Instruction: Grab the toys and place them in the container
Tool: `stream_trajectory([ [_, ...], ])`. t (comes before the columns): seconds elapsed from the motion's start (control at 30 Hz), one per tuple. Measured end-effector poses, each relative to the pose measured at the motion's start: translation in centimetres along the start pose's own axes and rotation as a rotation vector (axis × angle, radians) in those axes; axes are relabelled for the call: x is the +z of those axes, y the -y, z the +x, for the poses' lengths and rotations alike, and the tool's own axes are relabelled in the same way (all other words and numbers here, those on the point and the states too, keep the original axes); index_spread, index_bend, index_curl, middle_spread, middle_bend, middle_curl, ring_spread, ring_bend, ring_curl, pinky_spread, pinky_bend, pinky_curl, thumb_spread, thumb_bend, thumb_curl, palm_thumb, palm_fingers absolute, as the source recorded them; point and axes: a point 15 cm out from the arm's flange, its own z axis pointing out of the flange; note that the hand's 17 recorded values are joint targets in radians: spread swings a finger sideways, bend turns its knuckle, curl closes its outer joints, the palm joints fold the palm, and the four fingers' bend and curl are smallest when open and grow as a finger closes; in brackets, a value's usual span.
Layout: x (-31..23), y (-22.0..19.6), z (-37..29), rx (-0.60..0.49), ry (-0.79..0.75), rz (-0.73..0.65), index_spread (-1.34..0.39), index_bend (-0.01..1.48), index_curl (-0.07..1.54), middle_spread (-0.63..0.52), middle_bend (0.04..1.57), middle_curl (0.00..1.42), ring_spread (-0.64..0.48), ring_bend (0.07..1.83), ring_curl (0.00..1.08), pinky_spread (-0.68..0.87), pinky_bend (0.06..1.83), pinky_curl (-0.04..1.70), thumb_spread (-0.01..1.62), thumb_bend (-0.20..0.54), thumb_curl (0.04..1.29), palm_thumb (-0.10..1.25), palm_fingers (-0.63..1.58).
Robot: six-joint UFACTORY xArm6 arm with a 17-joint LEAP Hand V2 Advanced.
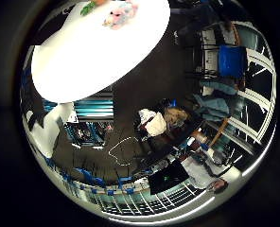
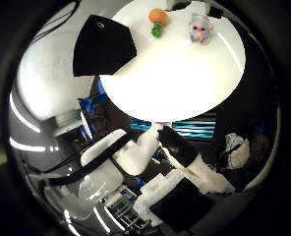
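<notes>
nothing looks packed yet: the carrot toy [image 2: 158,17] and the pastel plush toy [image 2: 200,27] lie near each other on the white tabletop [image 2: 185,78], well apart from the black container [image 2: 102,45]. the hand [image 2: 185,157] is far off; i cannot tell its fingers' state.

White table [image 2: 185,78]: carrot toy [image 2: 158,17], plush toy [image 2: 199,27]

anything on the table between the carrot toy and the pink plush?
Nothing: bare white table between the carrot toy and the pink plush, seen in the thumb side palm view.
</notes>
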Motion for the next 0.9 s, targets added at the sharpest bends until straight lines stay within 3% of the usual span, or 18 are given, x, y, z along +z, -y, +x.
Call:
stream_trajectory([
  [0.33,-0.8,2.1,0.9,-0.013,-0.047,0.055,-0.39,0.16,0.27,-0.07,0.26,0.36,0.07,0.54,0.25,0.35,0.54,0.29,1.16,-0.019,0.28,0.60,0.21],
  [0.9,-6.2,17.3,-0.4,0.006,-0.051,0.380,-0.40,0.17,0.29,-0.07,0.25,0.34,0.11,0.47,0.21,0.37,0.50,0.25,1.16,-0.019,0.29,0.60,0.23],
])
